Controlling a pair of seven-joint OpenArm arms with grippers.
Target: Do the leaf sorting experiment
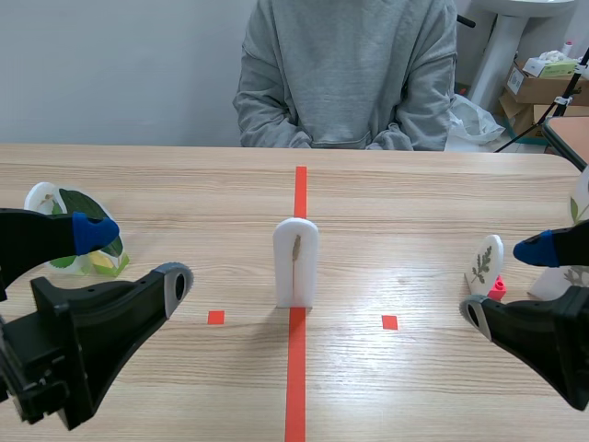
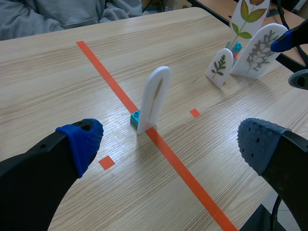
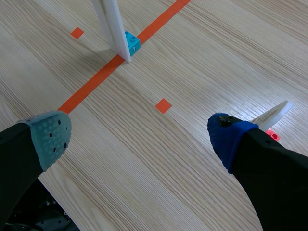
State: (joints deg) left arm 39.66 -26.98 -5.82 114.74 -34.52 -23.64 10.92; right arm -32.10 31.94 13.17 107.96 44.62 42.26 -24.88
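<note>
Sorting not yet begun, I judge. My left gripper (image 1: 133, 256) and right gripper (image 1: 508, 281) both gape, empty. The card (image 1: 295, 262) stands upright on the tape (image 1: 296, 387); next it needs a careful edge grasp.

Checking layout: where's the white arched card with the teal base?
Scene view, table centre: the white arched card stands upright on the orange-red tape line, roughly between the two tape squares, seated in a teal block.

Arched card (image 1: 295, 262) white, block (image 2: 135, 118) teal; small card (image 1: 484, 265) white with green leaf sprig.
</note>
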